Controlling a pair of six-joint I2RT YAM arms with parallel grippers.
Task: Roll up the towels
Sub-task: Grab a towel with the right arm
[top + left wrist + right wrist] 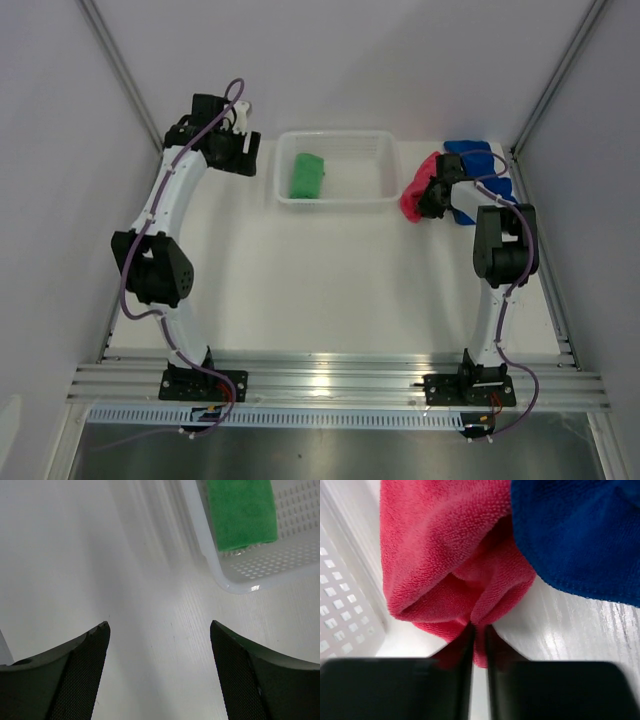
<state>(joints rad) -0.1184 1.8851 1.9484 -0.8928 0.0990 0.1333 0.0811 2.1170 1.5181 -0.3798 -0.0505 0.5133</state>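
Nearest us, just right of the basket, our right gripper pinches a low fold of the pink towel, its fingers almost pressed together on the cloth. That towel sits bunched on the table, touching the blue towel, which lies farther right of the basket. Left of the basket, our left gripper hangs spread wide above the table. Inside the basket, toward its left side, we see the green towel in a compact bundle.
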